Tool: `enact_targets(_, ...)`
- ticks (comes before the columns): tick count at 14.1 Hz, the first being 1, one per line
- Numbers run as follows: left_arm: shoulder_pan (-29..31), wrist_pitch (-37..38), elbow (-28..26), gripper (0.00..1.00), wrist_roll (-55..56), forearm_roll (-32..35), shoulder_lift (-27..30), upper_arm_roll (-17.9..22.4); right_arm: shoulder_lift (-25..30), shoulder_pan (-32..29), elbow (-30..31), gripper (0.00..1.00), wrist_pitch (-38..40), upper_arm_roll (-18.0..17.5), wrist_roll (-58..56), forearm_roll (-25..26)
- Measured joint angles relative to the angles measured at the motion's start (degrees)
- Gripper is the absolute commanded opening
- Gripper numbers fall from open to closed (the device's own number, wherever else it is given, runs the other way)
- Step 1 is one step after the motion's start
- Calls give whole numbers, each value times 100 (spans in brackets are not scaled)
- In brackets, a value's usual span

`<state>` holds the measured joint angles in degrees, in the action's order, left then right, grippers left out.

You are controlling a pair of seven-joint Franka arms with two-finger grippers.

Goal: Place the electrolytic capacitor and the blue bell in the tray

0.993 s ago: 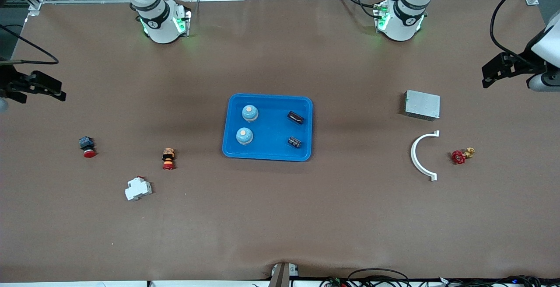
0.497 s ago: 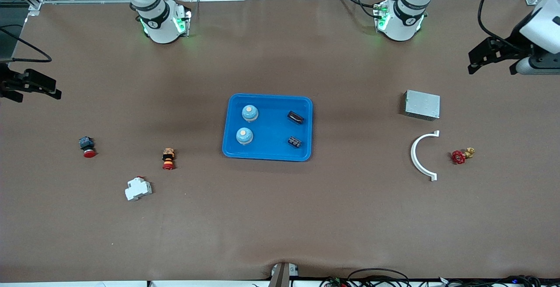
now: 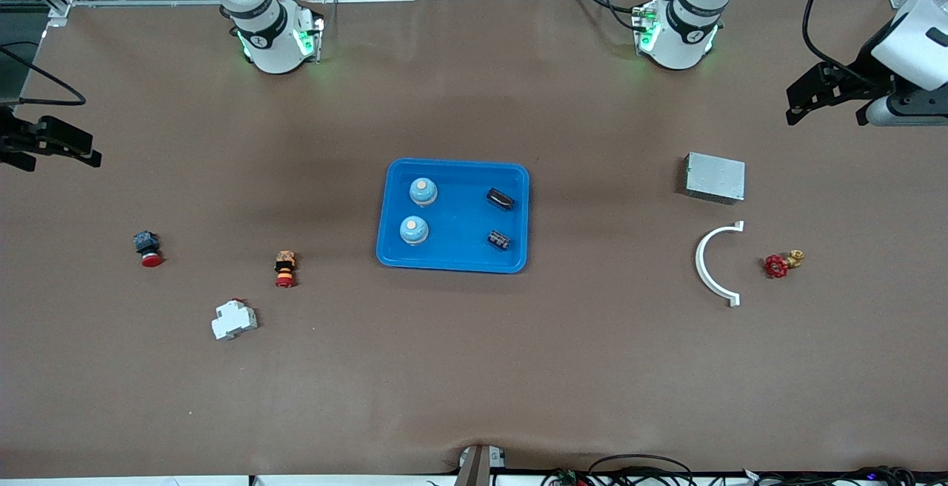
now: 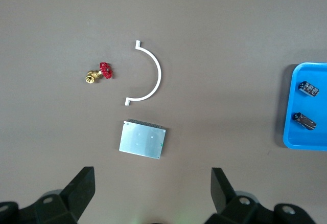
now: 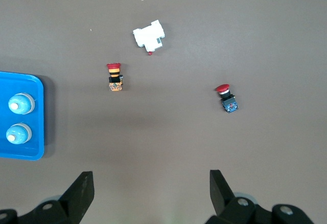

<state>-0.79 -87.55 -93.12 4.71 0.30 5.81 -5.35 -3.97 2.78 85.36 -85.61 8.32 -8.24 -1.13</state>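
Note:
The bright-blue tray (image 3: pixel 453 163) lies mid-table. In it stand two blue bells (image 3: pixel 423 191) (image 3: pixel 414 230) and lie two dark electrolytic capacitors (image 3: pixel 501 198) (image 3: pixel 498 240). My left gripper (image 3: pixel 826 112) hangs open and empty over the left arm's end of the table, above the grey box. Its wrist view shows the left gripper (image 4: pixel 153 183) with bare table between the fingers, and the tray's edge (image 4: pixel 306 143) with both capacitors (image 4: pixel 309 88) (image 4: pixel 304 121). My right gripper (image 3: pixel 61 164) hangs open and empty over the right arm's end. The right gripper (image 5: pixel 152 183) sees the tray (image 5: pixel 20 155) and bells (image 5: pixel 21 104).
A grey metal box (image 3: pixel 715 178), a white curved piece (image 3: pixel 711 264) and a red-handled valve (image 3: pixel 778 264) lie toward the left arm's end. Two red push buttons (image 3: pixel 148 247) (image 3: pixel 285 269) and a white breaker (image 3: pixel 234 320) lie toward the right arm's end.
The left gripper has pulled back toward the robots' edge of the table. The right gripper has drifted slightly outward. Nothing in the tray has moved.

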Motion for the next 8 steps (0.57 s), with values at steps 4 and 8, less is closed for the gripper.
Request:
enact_targets(4, 0, 0, 1, 100, -7, -34, 1, 54, 0, 5, -3, 100, 3, 32, -1, 1)
enact_targets(8, 0, -14, 54, 100, -8, -36, -41, 54, 0, 139, -14, 100, -15, 24, -1, 2)
